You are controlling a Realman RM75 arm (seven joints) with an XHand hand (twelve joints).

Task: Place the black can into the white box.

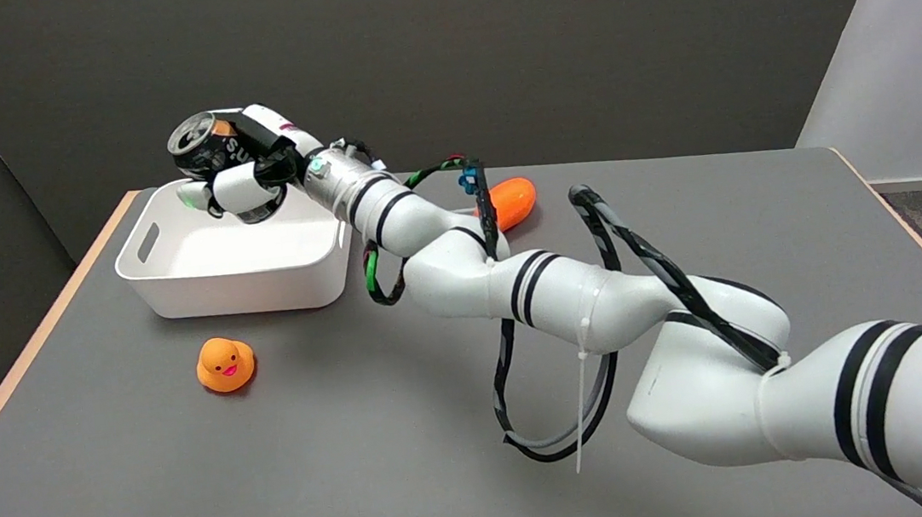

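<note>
The right hand (243,179) grips the black can (202,145) on its side, fingers wrapped round, above the white box (237,286); being lifted, I judge, up out of it.

Duck (225,365) before the box (235,269) (egg-shaped toy (511,201) to its right).
</note>
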